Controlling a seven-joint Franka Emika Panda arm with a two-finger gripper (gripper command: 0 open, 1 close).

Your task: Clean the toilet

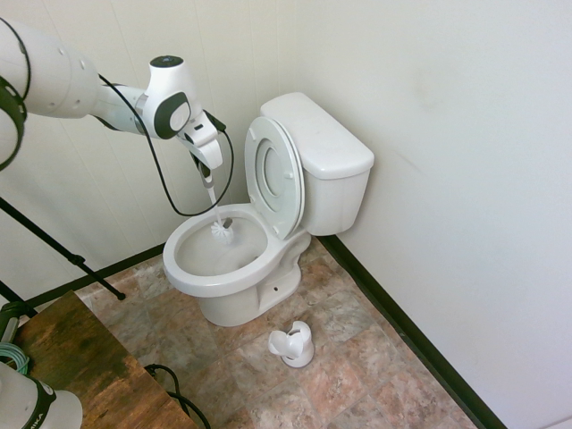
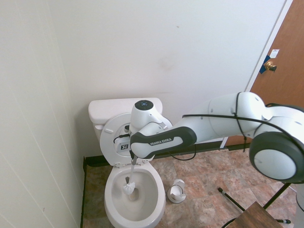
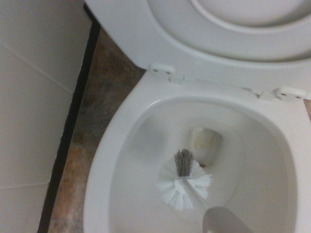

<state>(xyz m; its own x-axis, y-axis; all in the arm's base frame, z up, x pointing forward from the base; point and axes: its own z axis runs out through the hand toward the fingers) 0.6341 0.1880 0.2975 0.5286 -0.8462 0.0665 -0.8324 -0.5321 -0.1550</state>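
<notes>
The white toilet (image 1: 223, 268) stands in the corner with its seat and lid (image 1: 275, 174) raised against the tank (image 1: 322, 147). My gripper (image 1: 208, 181) hangs just above the bowl's back rim, shut on the thin handle of a white toilet brush. The brush head (image 1: 222, 231) is down inside the bowl near its back wall. From the other side the brush head (image 2: 129, 187) sits in the upper middle of the bowl (image 2: 114, 209), below my gripper (image 2: 132, 159). In the wrist view the white and grey bristles (image 3: 183, 182) lie by the drain opening (image 3: 206, 143).
The small white brush holder (image 1: 293, 344) (image 2: 177, 191) stands on the tiled floor beside the toilet's base. Walls close in behind and to one side of the toilet. A wooden surface (image 1: 80, 366) lies near the arm's base, and a brown door (image 2: 282, 71) is further off.
</notes>
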